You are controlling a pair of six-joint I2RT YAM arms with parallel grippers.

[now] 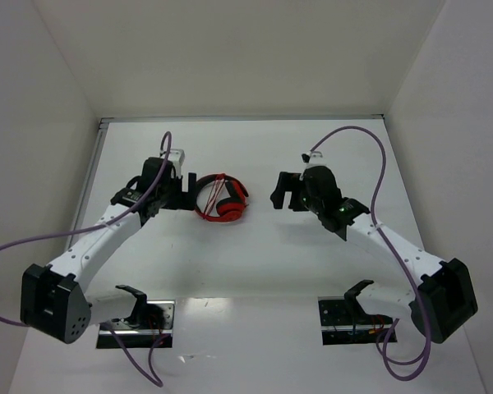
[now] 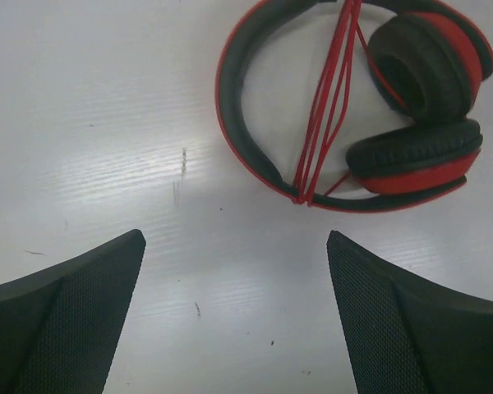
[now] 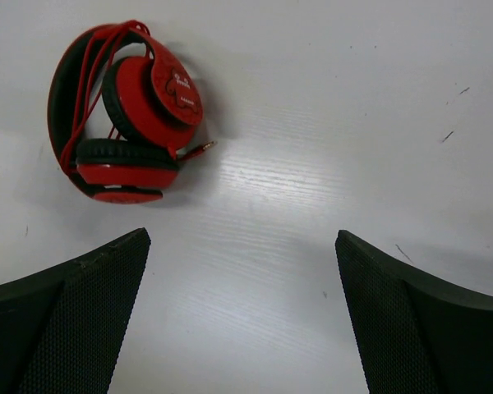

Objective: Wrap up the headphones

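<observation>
The red and black headphones (image 1: pixel 222 199) lie flat on the white table between the two arms, ear cups folded inward. The thin red cable (image 2: pixel 327 107) is wound in several strands across the headband loop. The plug end (image 3: pixel 199 148) sticks out beside a cup. My left gripper (image 1: pixel 192 190) is open and empty just left of the headband; the headphones (image 2: pixel 353 107) show ahead of its fingers. My right gripper (image 1: pixel 279 193) is open and empty to the right, a short gap away; the headphones (image 3: pixel 123 115) sit at the upper left of its view.
White walls (image 1: pixel 230 57) enclose the table on the left, back and right. Thick purple robot cables (image 1: pixel 370 164) loop over both arms. Two black mounts (image 1: pixel 135 316) sit at the near edge by the arm bases.
</observation>
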